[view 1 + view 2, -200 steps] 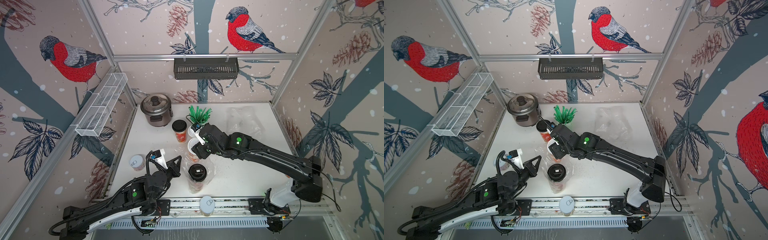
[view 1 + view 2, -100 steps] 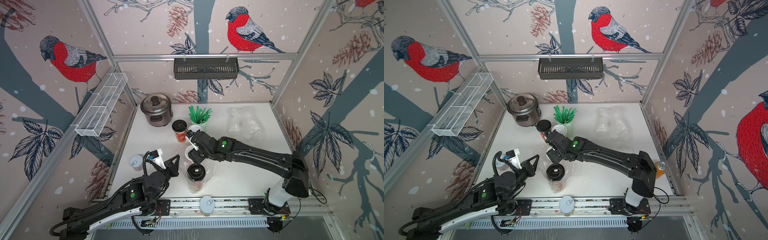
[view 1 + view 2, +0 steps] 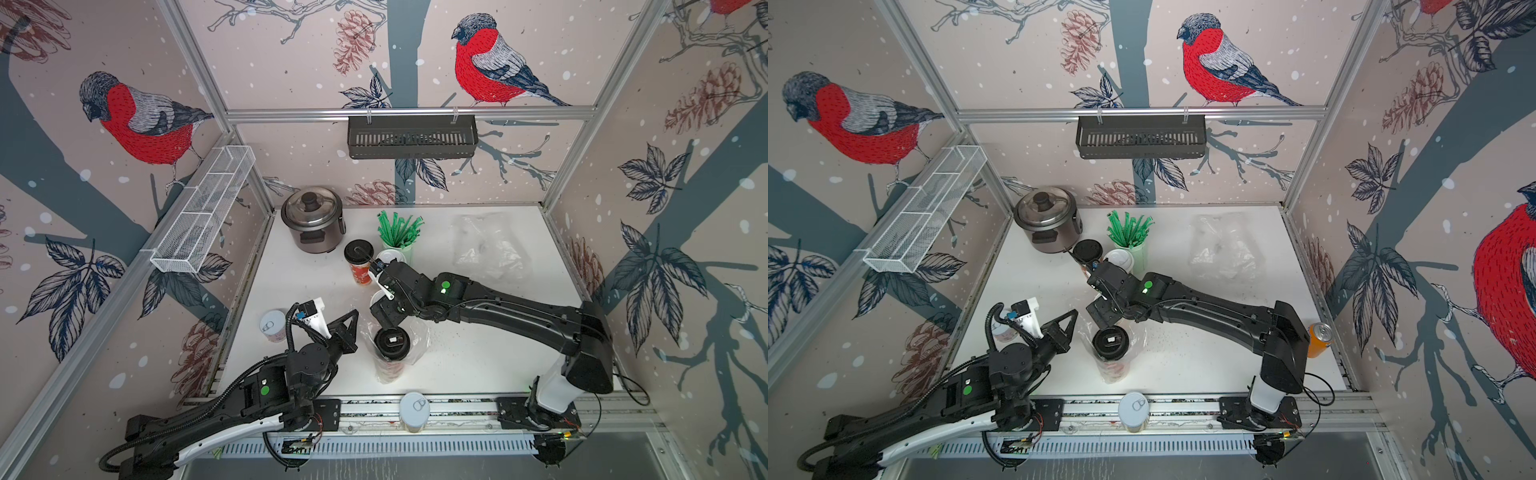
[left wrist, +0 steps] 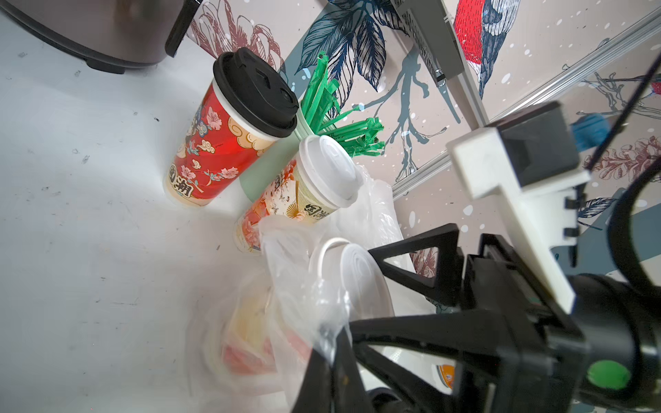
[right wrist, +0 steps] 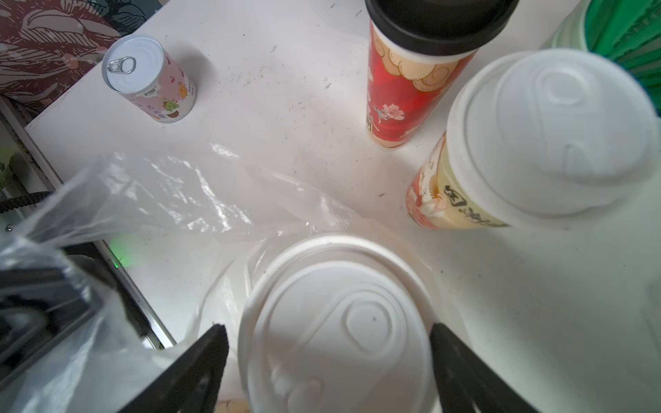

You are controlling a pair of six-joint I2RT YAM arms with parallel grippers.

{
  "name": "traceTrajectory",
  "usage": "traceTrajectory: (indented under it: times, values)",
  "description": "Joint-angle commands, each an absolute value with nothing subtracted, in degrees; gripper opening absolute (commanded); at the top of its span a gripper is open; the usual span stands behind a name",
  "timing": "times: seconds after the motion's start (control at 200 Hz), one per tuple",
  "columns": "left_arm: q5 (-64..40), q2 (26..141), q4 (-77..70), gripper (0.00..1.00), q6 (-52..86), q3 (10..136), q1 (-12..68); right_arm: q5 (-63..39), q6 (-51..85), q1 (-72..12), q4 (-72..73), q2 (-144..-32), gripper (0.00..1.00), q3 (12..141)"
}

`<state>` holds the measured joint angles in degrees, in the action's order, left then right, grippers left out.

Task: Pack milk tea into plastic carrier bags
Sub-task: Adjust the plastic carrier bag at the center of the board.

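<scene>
My left gripper (image 3: 352,322) is clenching the edge of the clear carrier bag (image 5: 171,193), holding it stretched open. My right gripper (image 5: 329,332) is standing released, its fingers spread either side of the white-lidded cup (image 5: 357,314), which is sitting inside the bag beside the black-lidded cup (image 3: 392,341). The red cup (image 3: 358,262) and the cream cup (image 5: 551,132) are standing on the worktop (image 3: 478,365) outside the bag.

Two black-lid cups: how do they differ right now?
The near black-lid cup sits inside the clear bag; the far black-lid cup stands bare on the table. Near one is beside the left gripper; far one beside the rice cooker. Both upright, red-printed.
</scene>
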<state>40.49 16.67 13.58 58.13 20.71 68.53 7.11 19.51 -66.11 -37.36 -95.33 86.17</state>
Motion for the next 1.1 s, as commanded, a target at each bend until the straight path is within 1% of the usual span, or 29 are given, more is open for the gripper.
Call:
traceTrajectory:
  times: [0.0, 0.105, 0.225, 0.355, 0.46, 0.5, 0.6, 0.66, 0.7, 0.74, 0.765, 0.775, 0.971, 1.096]
  values:
    - [41.3, 16.8, 13.6, 0.00, 58.7, 20.7, 68.6, 9.1, 19.3, -66.2, -40.6, -92.9, 0.90, 88.1]
    - [41.2, 16.7, 13.7, 0.00, 58.7, 20.5, 68.5, 9.4, 20.0, -65.7, -41.7, -89.5, 0.92, 87.4]
    - [41.2, 16.8, 13.6, 0.00, 58.7, 20.6, 68.6, 8.8, 21.7, -64.7, -41.4, -85.2, 0.93, 82.6]
    - [41.4, 16.8, 13.7, 0.00, 58.7, 20.6, 68.6, 4.9, 24.1, -63.6, -41.3, -81.8, 0.91, 76.9]
    - [41.3, 16.9, 13.5, 0.00, 58.7, 20.4, 68.6, 2.5, 25.3, -63.3, -41.9, -80.4, 0.87, 74.0]
    - [41.2, 16.9, 13.2, 0.00, 58.7, 20.3, 68.6, 2.0, 25.7, -63.0, -41.9, -80.1, 0.83, 73.2]
    - [41.0, 17.4, 12.4, 0.00, 58.6, 20.2, 68.6, 1.3, 26.3, -62.9, -41.2, -79.8, 0.67, 72.1]
    - [40.7, 17.8, 11.8, 0.00, 58.4, 20.3, 68.6, 1.3, 26.4, -62.7, -40.3, -79.7, 0.53, 71.7]
    - [40.5, 18.3, 11.4, 0.00, 58.1, 20.5, 68.6, 1.6, 26.5, -62.4, -39.8, -79.7, 0.37, 71.7]
    - [40.1, 18.8, 11.0, 0.00, 57.9, 20.7, 68.6, 1.9, 26.6, -62.2, -39.4, -79.7, 0.16, 71.8]
    - [40.0, 19.1, 10.8, 0.00, 57.7, 20.9, 68.6, 2.3, 26.6, -62.1, -39.3, -79.5, 0.07, 72.0]
    - [39.9, 19.2, 10.7, 0.00, 57.6, 21.0, 68.6, 2.4, 26.7, -62.1, -39.2, -79.5, 0.05, 72.1]
    - [38.9, 21.5, 9.9, 0.00, 55.5, 23.9, 68.6, 5.0, 26.9, -62.1, -38.7, -76.3, 0.02, 73.6]
    - [37.9, 22.5, 8.1, 0.00, 52.9, 26.0, 68.6, 5.5, 27.5, -62.1, -37.0, -72.8, 0.01, 71.9]
